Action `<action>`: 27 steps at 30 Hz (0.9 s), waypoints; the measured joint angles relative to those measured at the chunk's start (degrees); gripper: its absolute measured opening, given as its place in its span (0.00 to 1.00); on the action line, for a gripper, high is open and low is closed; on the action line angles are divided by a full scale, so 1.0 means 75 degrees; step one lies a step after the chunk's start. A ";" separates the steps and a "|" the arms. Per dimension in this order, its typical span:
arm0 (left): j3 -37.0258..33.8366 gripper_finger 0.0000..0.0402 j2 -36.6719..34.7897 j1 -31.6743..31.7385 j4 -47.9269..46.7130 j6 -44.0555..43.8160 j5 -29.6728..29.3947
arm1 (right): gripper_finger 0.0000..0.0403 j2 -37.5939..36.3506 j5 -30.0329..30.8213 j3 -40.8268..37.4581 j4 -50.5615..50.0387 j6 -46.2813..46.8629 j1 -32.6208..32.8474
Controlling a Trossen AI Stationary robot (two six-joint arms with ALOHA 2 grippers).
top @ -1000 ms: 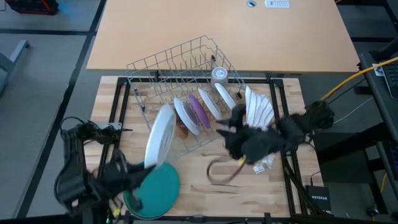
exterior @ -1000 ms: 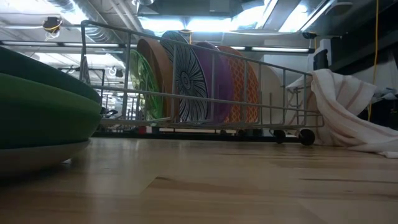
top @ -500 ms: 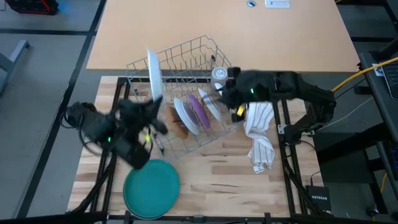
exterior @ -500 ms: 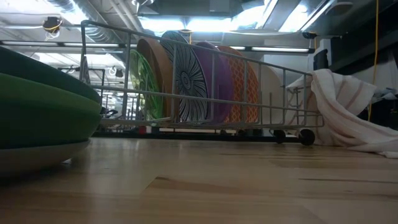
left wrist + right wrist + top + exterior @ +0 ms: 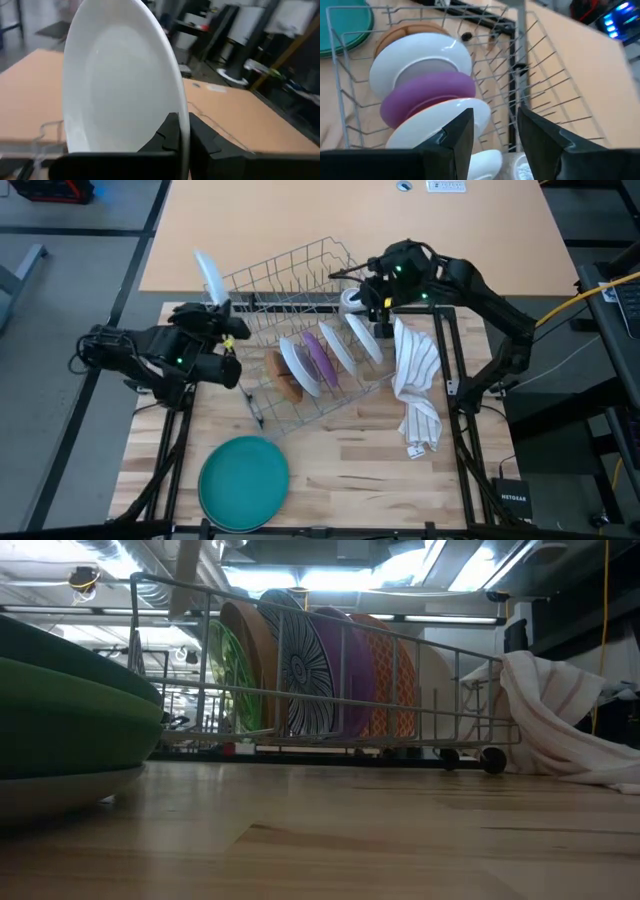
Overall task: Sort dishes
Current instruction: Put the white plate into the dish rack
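Observation:
My left gripper [image 5: 224, 318] is left of the grey wire rack [image 5: 300, 310] and shut on a large white plate [image 5: 208, 275], which stands on edge above its fingers. My right gripper [image 5: 366, 292] hovers open over the rack's far right end, with nothing between its fingers [image 5: 460, 135]. Small dishes stand on edge in the rack: white [image 5: 298, 365], purple [image 5: 318, 358], white [image 5: 338, 345], and brown [image 5: 290, 385]. A teal plate [image 5: 243, 480] tops a stack of green plates [image 5: 60, 720] lying flat at the near left. My left gripper pinches the white plate's rim [image 5: 183, 125] between its two fingers [image 5: 170, 135], at the plate's lower edge. The fingers point level toward the table's far side. The plate stands upright above them, lifted clear of table and rack.
A white striped cloth [image 5: 415, 380] lies crumpled right of the rack. A small white round thing [image 5: 352, 300] sits at the rack's far right corner, under my right gripper. Bare wood shows in front of the rack [image 5: 360, 470]; beyond it is a tan tabletop [image 5: 350, 230].
My left gripper has carried the white plate from beside the teal plate toward the table's far edge, along the rack's left side, and the plate has turned edge-on and upright. My right gripper has swung from above the cloth toward the far edge, over the rack's far right end.

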 joint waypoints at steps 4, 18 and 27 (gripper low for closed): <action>-0.1704 0.00 -0.0812 0.0385 0.0092 -0.1653 -0.0008 | 0.39 -0.0003 -0.0363 -0.0497 0.0156 -0.0006 -0.0342; -0.3698 0.00 -0.1847 0.0531 0.1181 -0.3158 -0.0764 | 0.39 0.0007 -0.0364 -0.1951 0.1904 -0.0009 -0.0478; -0.3695 0.00 -0.1844 0.0032 0.2825 -0.1982 -0.0758 | 0.39 0.0004 -0.0361 -0.1995 0.2118 0.0011 -0.0475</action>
